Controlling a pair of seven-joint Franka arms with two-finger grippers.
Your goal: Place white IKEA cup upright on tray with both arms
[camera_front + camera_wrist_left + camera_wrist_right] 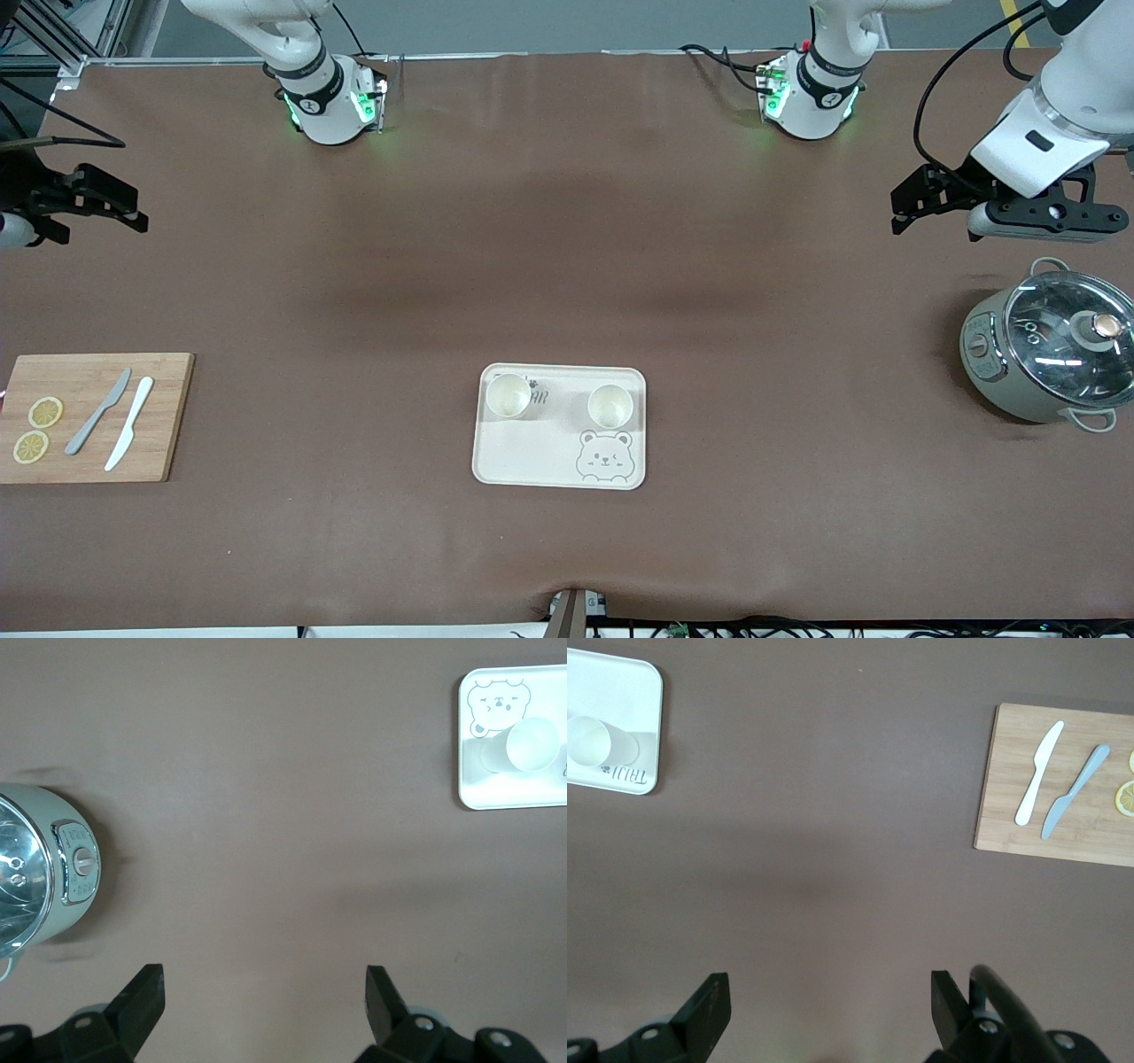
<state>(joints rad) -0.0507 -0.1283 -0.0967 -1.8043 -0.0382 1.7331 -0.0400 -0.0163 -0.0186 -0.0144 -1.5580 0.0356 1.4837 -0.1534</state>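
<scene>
From the front camera, a brown cloth-covered table (567, 266) fills the scene, with grey floor showing along the top edge and cables along the bottom. The cream tray (532, 461) with its grey bear face lies near the middle, and two white cups stand upright on it: one cup (508, 395) toward the right arm's end, the other cup (610, 406) toward the left arm's end, well apart from each other. A wooden cutting board (168, 416) with two knives and two lemon slices lies at the right arm's end; a pale green lidded pot (992, 354) sits at the left arm's end. The left gripper (917, 202) hangs over bare cloth near the pot, well apart from the tray, its fingers spread. The right gripper (106, 206) hangs over bare cloth at the right arm's end, also well apart from the tray, holding nothing. In the left wrist view, the left gripper (266, 1001) shows both black fingers wide apart and empty over brown cloth, the pot (53, 873) to one side and the tray (469, 771) with one cup (530, 744) far off from the claw. In the right wrist view, the right gripper (831, 1005) likewise stands open over bare cloth, the tray (642, 726) with its cup (589, 741) and the cutting board (992, 806) both well apart from it.
</scene>
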